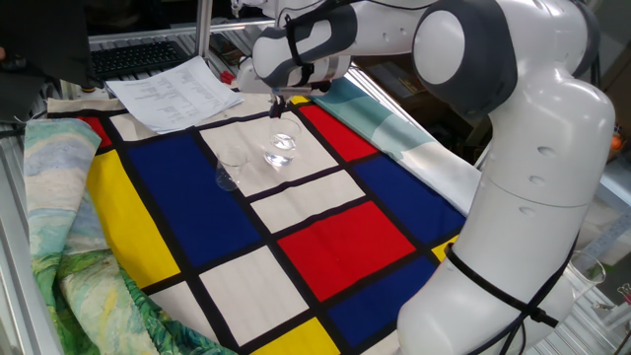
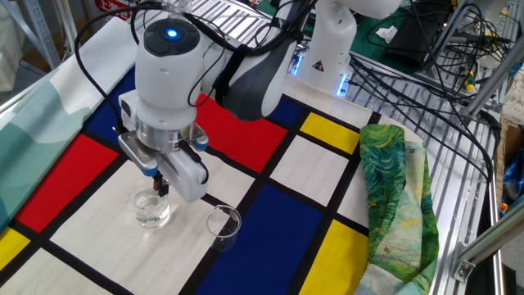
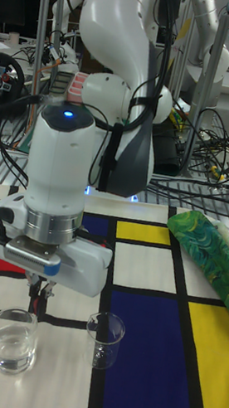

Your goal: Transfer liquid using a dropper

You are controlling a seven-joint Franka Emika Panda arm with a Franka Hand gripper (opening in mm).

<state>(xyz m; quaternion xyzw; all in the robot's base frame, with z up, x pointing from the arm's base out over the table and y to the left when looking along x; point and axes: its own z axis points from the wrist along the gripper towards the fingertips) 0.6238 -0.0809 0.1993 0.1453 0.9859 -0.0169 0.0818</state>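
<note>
Tall fixed view: tool (image 3: pixel 39 288) pinches the slender clear glass dropper (image 3: pixel 36 302) at its dark bulb, tip hanging over the water-filled clear glass (image 3: pixel 14 340). Light, brittle, slick; bulb seems the sensible hold.

a robotics lab: metal frame rails (image 2: pixel 483 106), tangled cables (image 2: pixel 409 74), another robot arm (image 3: pixel 213 36) behind.

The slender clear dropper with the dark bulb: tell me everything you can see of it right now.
The dropper hangs upright from the gripper, which is shut on its dark top. Its thin clear tube points down into the small clear glass holding liquid, standing on a white square of the cloth. Whether the tip touches the liquid cannot be told.
</note>
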